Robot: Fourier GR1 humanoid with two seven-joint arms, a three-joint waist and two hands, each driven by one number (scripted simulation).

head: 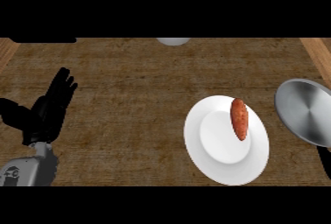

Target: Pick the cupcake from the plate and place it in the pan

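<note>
A white round plate lies on the brown counter at the right of centre. On its upper right part rests a long reddish-brown food item, shaped like a sausage or sweet potato rather than a cupcake. Right of the plate sits a grey metal pan, cut off by the view's right edge, its dark handle running toward the lower right. My left hand rests open at the left edge, fingers straight and pointing up, far from the plate. My right hand does not show.
A pale round object peeks in at the counter's far edge, top centre. Wooden strips border the counter at the far left and right corners.
</note>
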